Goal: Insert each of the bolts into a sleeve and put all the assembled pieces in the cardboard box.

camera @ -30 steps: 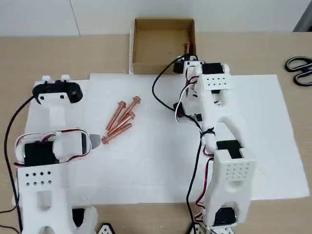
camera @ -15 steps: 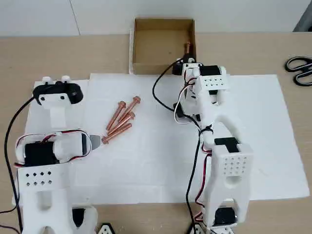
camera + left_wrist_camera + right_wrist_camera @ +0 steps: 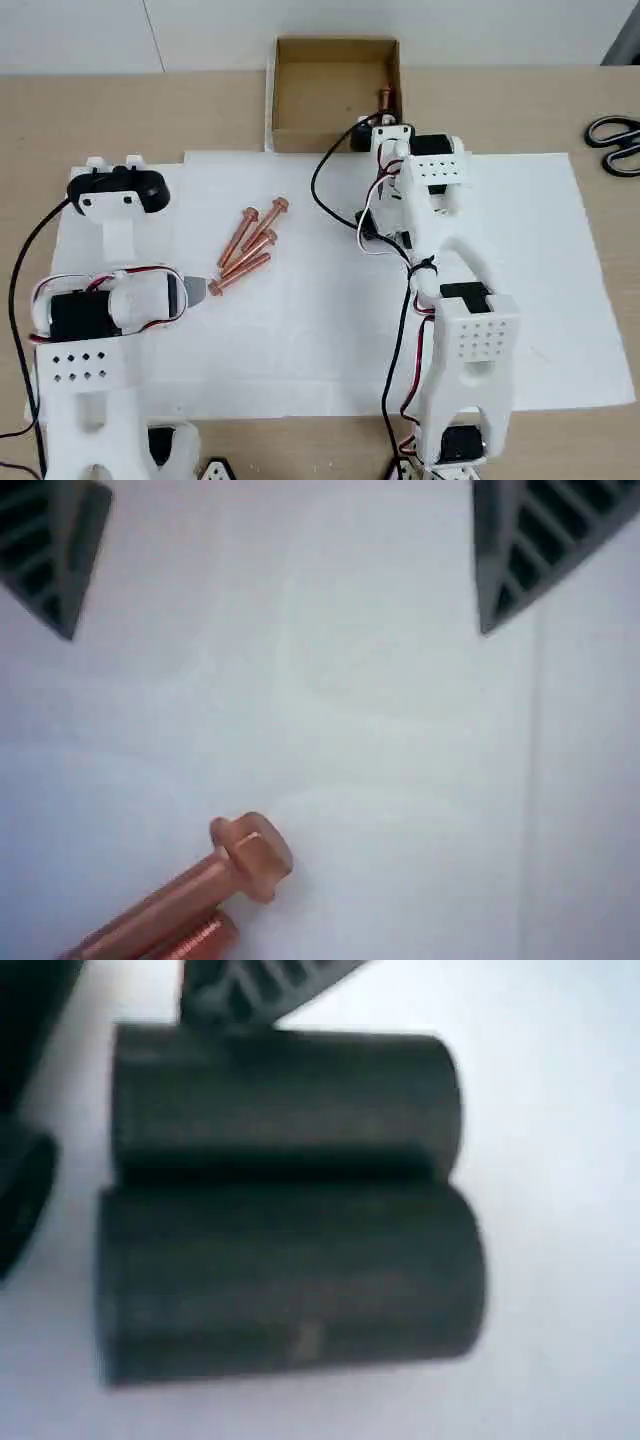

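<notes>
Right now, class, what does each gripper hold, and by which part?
Left gripper: nothing; open over the paper, beside a bolt head. Right gripper: close above two black sleeves; whether it grips one cannot be told.

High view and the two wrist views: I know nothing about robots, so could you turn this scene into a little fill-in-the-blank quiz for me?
In the right wrist view, ___ black sleeves lie side by side.
The left gripper is ___ and holds nothing.
The scissors lie at the ___ edge of the high view.
The loose bolts lie on the white paper, closer to the ___ gripper than to the other.
Missing words: two; open; right; left.
</notes>
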Controlling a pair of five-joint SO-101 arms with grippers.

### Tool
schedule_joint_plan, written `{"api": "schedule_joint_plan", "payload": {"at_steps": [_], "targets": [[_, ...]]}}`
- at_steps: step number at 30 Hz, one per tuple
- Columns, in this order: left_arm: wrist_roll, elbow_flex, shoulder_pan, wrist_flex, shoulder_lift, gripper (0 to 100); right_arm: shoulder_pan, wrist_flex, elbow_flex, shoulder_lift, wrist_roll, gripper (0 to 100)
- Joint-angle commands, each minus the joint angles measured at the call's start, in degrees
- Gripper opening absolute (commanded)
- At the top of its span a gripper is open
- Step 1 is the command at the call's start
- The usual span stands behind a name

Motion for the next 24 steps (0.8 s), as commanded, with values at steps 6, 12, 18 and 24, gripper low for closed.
{"api": "schedule_joint_plan", "payload": {"at_steps": [6, 12, 18, 24], "targets": [[-0.26, -0.13, -0.26, -1.23, -0.53, 24, 0.13, -1.71, -2.90, 3.82, 0.53, 19.4], [-0.26, -0.04, -0.26, -1.23, -0.53, 24, 1.89, -2.07, -2.90, 7.43, 0.44, 19.0], [-0.26, 0.04, -0.26, -1.49, -0.53, 24, 2.07, -0.57, -2.90, 7.16, 0.44, 0.4], [-0.26, 0.04, -0.26, -1.49, -0.53, 24, 2.07, 3.91, -3.25, 6.81, 0.53, 0.4]]}}
